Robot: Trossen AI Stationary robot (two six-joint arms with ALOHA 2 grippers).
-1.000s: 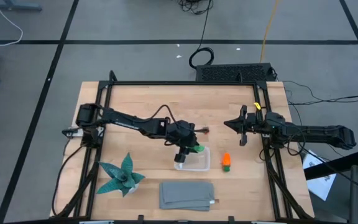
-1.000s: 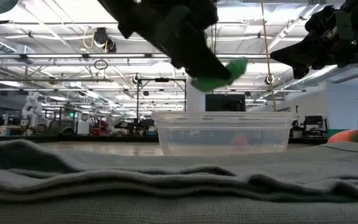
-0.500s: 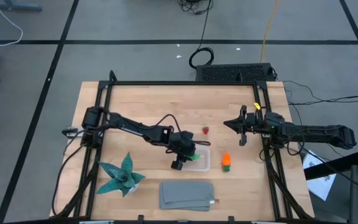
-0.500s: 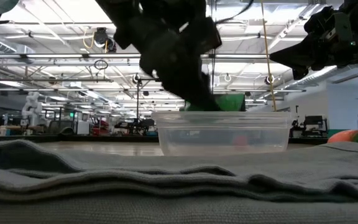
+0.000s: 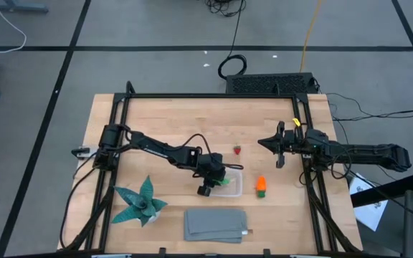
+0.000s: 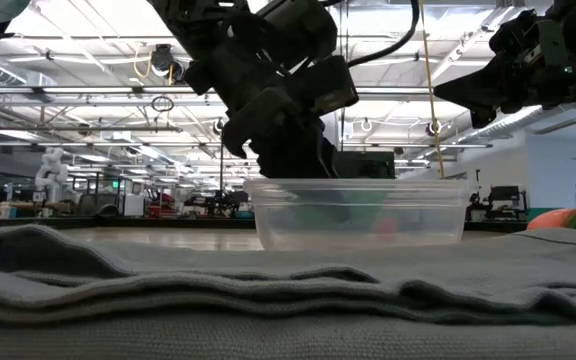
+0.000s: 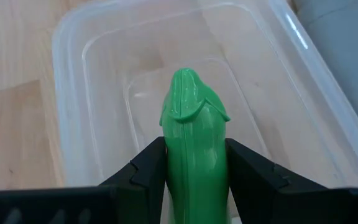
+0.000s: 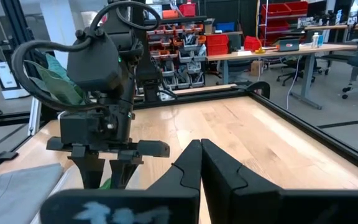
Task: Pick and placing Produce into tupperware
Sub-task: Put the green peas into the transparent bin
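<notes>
My left gripper (image 7: 194,163) is shut on the long green pod (image 7: 192,112) and reaches down inside the clear tupperware (image 5: 232,187), which stands on the table's middle. In the low view the left gripper (image 6: 293,150) dips behind the tupperware's wall (image 6: 358,215). The red strawberry piece (image 5: 237,150) lies on the wood beyond the tupperware. The orange carrot piece (image 5: 261,185) lies to its right. My right gripper (image 5: 264,142) hovers shut at the right side, apart from everything; its fingertips (image 8: 199,149) meet in its wrist view. My left gripper pinches the green pod between its two fingers (image 7: 145,165), one on each long side, with the pod lying along the fingers. The pod's pointed end (image 7: 188,81) sticks out past the fingertips over the tupperware's floor. The fingers slant down from above. Whether the pod touches the floor, I cannot tell.
A teal spiky leaf plant (image 5: 139,203) stands near the table's near-left corner. A folded grey cloth (image 5: 216,224) lies at the near edge and fills the low view's foreground (image 6: 268,290). A black frame (image 5: 214,96) borders the table. Bare wood stretches along the far side.
My left gripper has gone down and a little toward the near edge, still shut on the pod. The pod hung above the tupperware's rim a second ago; now it sits below the rim, inside the walls. The strawberry piece, then half hidden by the arm, now shows.
</notes>
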